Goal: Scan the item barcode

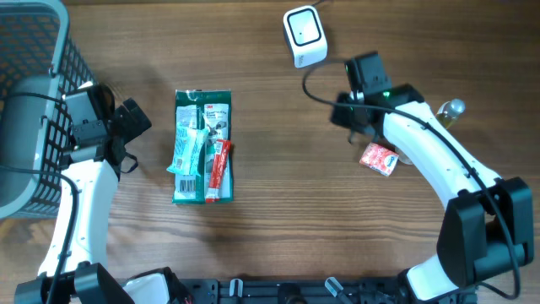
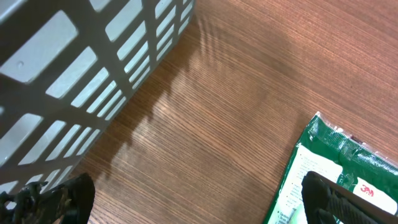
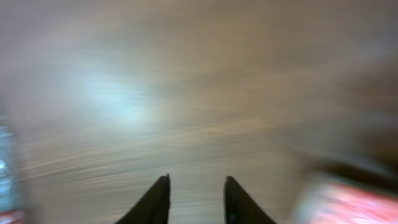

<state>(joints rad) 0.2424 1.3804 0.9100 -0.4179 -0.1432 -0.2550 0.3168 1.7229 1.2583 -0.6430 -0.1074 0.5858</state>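
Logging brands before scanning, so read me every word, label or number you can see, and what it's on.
"3M": logo on the green pack, left wrist view.
Its other print: too small.
Print on the red packet: too small, blurred.
On the scanner: none readable.

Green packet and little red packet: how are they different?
The green packet is much bigger and long; the little red packet is small and squarish. The green packet carries a blue sachet and a red tube on top; the little red packet carries nothing. Both lie flat on the wooden table.
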